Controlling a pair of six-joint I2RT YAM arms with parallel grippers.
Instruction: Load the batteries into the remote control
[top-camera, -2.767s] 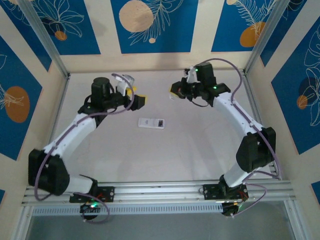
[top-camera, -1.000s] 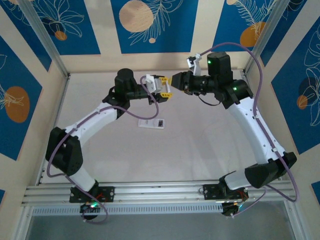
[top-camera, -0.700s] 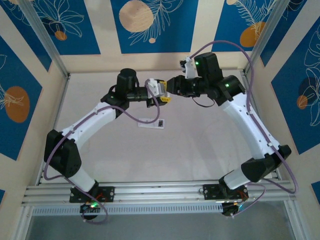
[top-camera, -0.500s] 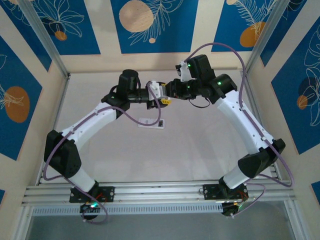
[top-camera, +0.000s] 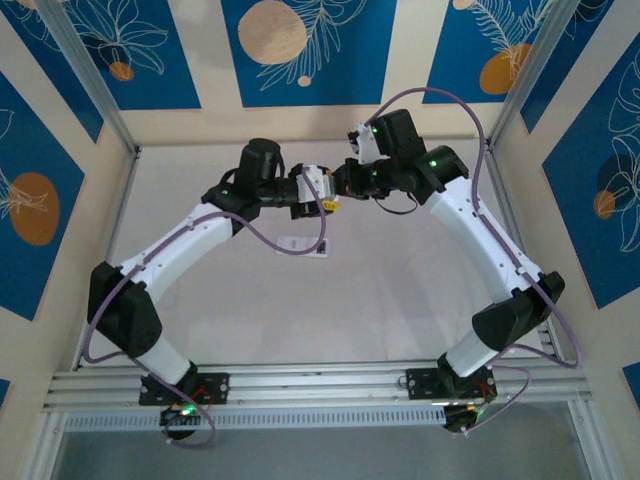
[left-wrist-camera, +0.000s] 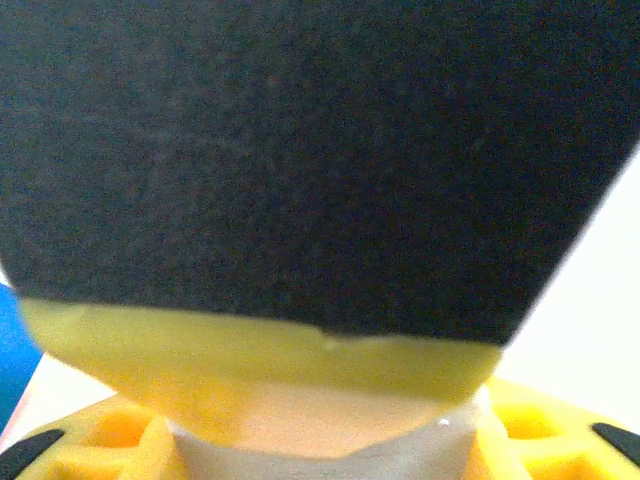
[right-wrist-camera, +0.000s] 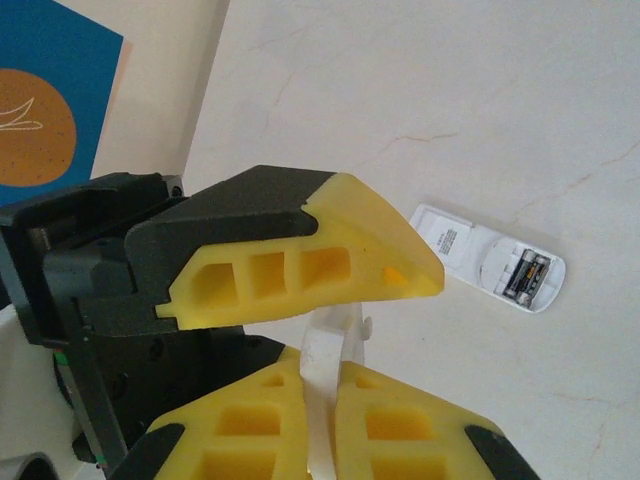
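Observation:
The white remote control (right-wrist-camera: 470, 250) lies back-up on the table, its compartment uncovered with two dark batteries (right-wrist-camera: 526, 272) side by side inside. In the top view the remote control (top-camera: 296, 243) sits just below both grippers, partly crossed by a cable. My right gripper (right-wrist-camera: 320, 375) is shut on the small white cover piece (right-wrist-camera: 335, 325), holding it upright in the air. My left gripper (top-camera: 322, 192) meets the right gripper (top-camera: 344, 186) tip to tip. One of its yellow fingers (right-wrist-camera: 330, 260) lies across the cover's upper end, and its own fingers (left-wrist-camera: 115, 430) stand wide apart around the white cover piece (left-wrist-camera: 330, 455).
The right gripper's black and yellow finger (left-wrist-camera: 300, 170) sits right against the left wrist camera. Pale table surface (top-camera: 380, 290) stretches round the remote. Patterned walls and aluminium posts (top-camera: 95, 90) enclose the workspace, with a rail along the near edge.
Both arms swung inward. The grippers closed the gap and now meet above the remote, with the right one still holding the cover.

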